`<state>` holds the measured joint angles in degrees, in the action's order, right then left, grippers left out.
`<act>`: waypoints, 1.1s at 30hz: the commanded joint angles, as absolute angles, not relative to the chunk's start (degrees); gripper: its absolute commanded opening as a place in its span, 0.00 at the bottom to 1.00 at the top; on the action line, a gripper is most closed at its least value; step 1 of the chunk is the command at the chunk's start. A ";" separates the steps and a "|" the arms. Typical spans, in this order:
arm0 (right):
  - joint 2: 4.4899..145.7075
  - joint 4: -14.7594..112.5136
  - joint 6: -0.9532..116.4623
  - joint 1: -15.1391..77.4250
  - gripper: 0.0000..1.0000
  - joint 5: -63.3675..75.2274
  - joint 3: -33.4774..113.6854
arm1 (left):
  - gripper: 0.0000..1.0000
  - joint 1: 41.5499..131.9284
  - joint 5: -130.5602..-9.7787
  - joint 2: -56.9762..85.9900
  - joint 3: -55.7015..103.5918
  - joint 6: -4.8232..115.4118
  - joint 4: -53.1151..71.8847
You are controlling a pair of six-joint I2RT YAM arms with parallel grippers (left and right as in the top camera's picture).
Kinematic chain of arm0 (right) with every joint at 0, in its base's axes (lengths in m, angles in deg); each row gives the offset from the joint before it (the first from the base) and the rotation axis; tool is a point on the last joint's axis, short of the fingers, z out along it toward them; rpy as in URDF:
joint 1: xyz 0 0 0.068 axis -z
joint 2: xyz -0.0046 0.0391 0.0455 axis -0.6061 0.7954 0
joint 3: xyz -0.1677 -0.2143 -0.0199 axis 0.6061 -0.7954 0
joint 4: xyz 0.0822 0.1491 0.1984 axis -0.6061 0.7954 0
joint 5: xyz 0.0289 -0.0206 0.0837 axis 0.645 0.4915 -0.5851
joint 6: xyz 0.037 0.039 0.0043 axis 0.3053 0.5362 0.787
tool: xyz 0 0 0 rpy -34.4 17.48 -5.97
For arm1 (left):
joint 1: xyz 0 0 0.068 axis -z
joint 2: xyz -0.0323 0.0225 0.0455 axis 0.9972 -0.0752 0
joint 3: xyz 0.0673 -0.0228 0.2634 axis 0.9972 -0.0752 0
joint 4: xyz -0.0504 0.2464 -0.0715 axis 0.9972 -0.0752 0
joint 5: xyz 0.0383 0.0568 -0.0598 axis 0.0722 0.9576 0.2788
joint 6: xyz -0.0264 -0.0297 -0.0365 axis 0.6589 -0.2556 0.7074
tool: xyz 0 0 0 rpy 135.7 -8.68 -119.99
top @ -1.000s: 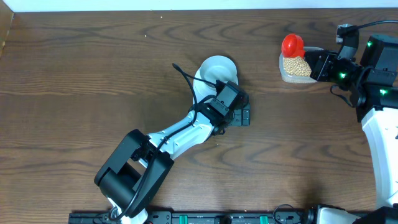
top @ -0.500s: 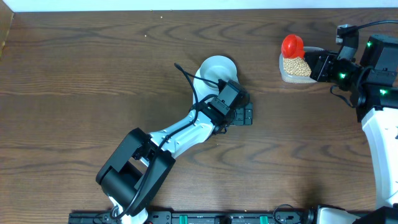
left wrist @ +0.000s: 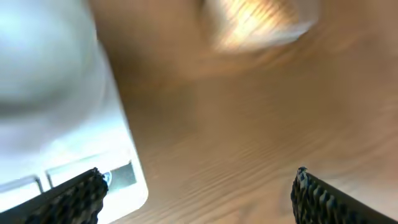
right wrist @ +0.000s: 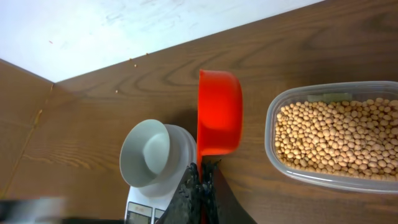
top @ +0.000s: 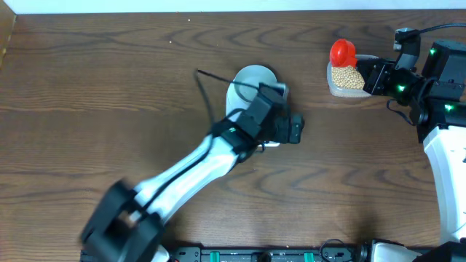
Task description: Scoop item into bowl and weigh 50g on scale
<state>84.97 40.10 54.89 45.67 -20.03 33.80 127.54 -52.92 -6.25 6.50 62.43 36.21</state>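
The right end effector [right wrist: 202,186] is clenching the handle of a red plastic scoop [right wrist: 219,112]. The scoop is hanging just beside the clear rounded-rectangular plastic tub [right wrist: 336,174]. The small round tan-yellow beans [right wrist: 329,140] are lying in that tub. The small pale blue-white bowl [right wrist: 146,152] is sitting on the flat white digital scale [right wrist: 180,155] and is showing empty, so I judge the scooping not yet done. Whether the scoop is carrying anything, the views are not showing.

The left end effector [left wrist: 199,193] is released, its jaws standing wide. It is rising fast over the brown wood-grain counter [top: 87,73], right at the scale's front corner. One finger [left wrist: 74,196] is overlapping the edge by the small grey display [left wrist: 118,177].

The nearest risk is lying there. The left arm [top: 196,160] is showing blurred in the overhead view, a sign of speed. A finger clipping the scale could be shoving it, tipping the bowl or pressing a button, and that would be spoiling the zero. A black cable [top: 211,80] is arching close to the bowl's rim and could be snagging it.

The left arm is also sitting on the tub side of the bowl. A loaded scoop heading for the bowl could be meeting it there and spilling. Round beans roll freely, so a tilted or jolted scoop would be scattering them over the counter. A full pour could also be overshooting the target weight.
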 commanded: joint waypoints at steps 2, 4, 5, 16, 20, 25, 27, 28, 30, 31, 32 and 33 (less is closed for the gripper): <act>85.01 40.34 54.50 45.84 0.01 -20.00 34.74 | 0.97 127.49 -47.61 4.03 7.20 56.99 32.96; 85.01 40.60 54.48 45.84 0.01 -19.98 34.74 | 0.97 127.49 -43.26 5.51 7.20 56.99 29.88; 85.01 40.71 54.48 45.84 0.01 -19.98 34.74 | 0.97 127.49 -41.10 5.73 7.20 56.99 28.19; 85.12 43.69 52.97 45.84 0.01 -16.31 34.74 | 0.98 125.50 -32.84 4.18 7.18 46.67 19.30; 85.12 43.73 52.95 45.84 0.01 -15.92 34.74 | 0.99 121.66 -33.36 4.18 7.18 43.44 16.96; 85.12 43.69 52.95 45.84 0.01 -15.89 34.74 | 1.00 114.42 -47.44 4.20 7.18 35.70 16.19; 85.12 43.58 52.95 45.84 0.01 -15.89 34.74 | 1.00 111.62 -53.21 4.20 7.18 32.25 16.15; 85.12 43.55 52.97 45.84 0.01 -15.89 34.74 | 1.00 110.36 -55.33 4.20 7.18 30.76 15.97; 85.12 43.53 52.97 45.84 0.01 -15.85 34.74 | 1.00 108.91 -57.32 4.20 7.18 28.29 15.32; 85.12 43.51 52.99 45.84 0.01 -15.46 34.74 | 1.00 108.43 -57.43 4.20 7.18 27.20 14.71; 85.12 43.51 52.99 45.84 0.01 -15.02 34.74 | 1.00 108.30 -57.43 4.20 7.18 26.00 14.01; 85.12 43.53 52.99 45.84 0.01 -14.60 34.74 | 1.00 108.30 -57.38 4.20 7.18 24.38 13.05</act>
<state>84.97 43.62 53.82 45.67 -15.76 33.80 108.72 -52.47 4.18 7.16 31.52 14.34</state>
